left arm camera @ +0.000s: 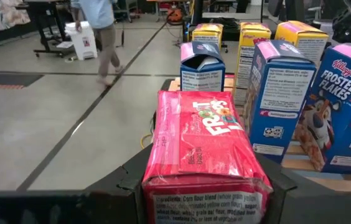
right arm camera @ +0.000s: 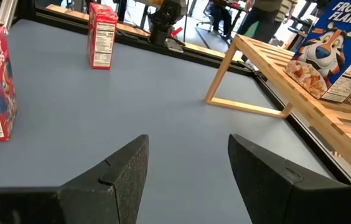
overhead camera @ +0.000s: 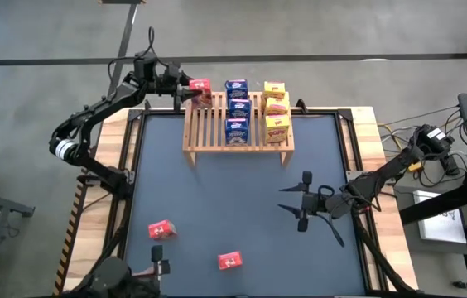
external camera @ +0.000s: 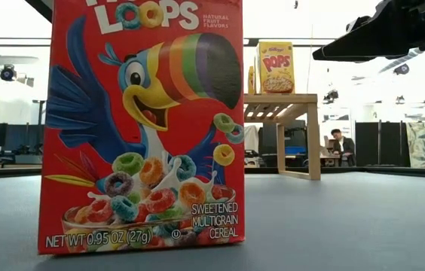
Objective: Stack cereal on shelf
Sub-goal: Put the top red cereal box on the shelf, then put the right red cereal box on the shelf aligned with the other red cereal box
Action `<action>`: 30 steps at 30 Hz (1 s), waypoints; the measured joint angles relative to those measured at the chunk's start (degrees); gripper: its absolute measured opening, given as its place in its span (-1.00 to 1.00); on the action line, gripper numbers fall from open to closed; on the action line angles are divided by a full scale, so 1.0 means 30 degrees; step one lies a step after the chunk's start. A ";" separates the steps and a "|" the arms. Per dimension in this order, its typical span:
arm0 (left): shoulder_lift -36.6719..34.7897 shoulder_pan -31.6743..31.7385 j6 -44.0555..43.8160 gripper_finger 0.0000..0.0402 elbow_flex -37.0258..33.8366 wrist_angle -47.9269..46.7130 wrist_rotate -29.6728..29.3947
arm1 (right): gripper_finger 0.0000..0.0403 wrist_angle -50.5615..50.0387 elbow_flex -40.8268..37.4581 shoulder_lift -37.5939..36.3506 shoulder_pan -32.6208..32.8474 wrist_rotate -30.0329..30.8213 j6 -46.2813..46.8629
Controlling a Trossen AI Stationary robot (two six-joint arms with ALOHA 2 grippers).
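A red cereal box (overhead camera: 200, 86) sits clamped in the left gripper (overhead camera: 185, 88) at the far left corner of the wooden shelf (overhead camera: 209, 124), though whether it already rests on the slats is hard to judge from overhead. Three blue boxes (overhead camera: 236, 109) and three yellow boxes (overhead camera: 276, 112) stand in rows on the rack. Two more red boxes (overhead camera: 161, 229) (overhead camera: 229, 261) wait on the grey mat (overhead camera: 233, 199) near the front, while the right gripper (overhead camera: 304, 201) hovers over the mat with its fingers apart and empty.
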 joint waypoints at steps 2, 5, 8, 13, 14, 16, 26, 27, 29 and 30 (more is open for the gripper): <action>-0.0003 0.0019 -0.0011 -0.18 -0.0015 -0.0331 -0.0007 | 0.04 0.0000 0.0000 0.0000 0.0000 0.0007 0.0104; -0.0003 0.0019 -0.0011 -0.12 -0.0029 -0.0679 -0.0124 | 0.04 0.0000 0.0000 0.0000 0.0000 0.0000 0.0117; -0.0003 0.0019 -0.0009 -0.05 -0.0036 -0.0852 -0.0147 | 0.04 0.0000 0.0000 0.0000 0.0000 0.0000 0.0117; -0.0316 0.0019 -0.0011 0.03 -0.0044 -0.0853 -0.0335 | 0.04 0.0000 0.0000 0.0000 0.0000 0.0003 0.0122; -0.0495 0.0019 -0.0004 0.04 -0.0044 -0.0895 -0.0582 | 0.04 0.0000 0.0000 0.0000 0.0000 0.0001 0.0165; -0.0944 0.0019 0.0049 0.05 -0.0051 -0.0977 -0.1107 | 0.04 -0.0007 0.0000 0.0000 0.0000 0.0007 0.0246; -0.4626 0.0449 0.0853 0.06 -0.0066 -0.3945 -0.2780 | 0.04 -0.0087 -0.0007 0.0000 0.0000 0.0000 0.0322; -0.5069 0.0449 0.1013 0.06 -0.0066 -0.4634 -0.2875 | 0.04 -0.0105 -0.0007 0.0000 0.0000 0.0000 0.0398; -0.5924 0.0421 0.1085 0.06 -0.0066 -0.5827 -0.2871 | 0.04 -0.0108 -0.0015 0.0000 0.0000 0.0000 0.0634; -0.6367 0.0345 0.1098 0.06 -0.0066 -0.6553 -0.2871 | 0.04 -0.0103 -0.0015 0.0000 0.0000 -0.0003 0.0773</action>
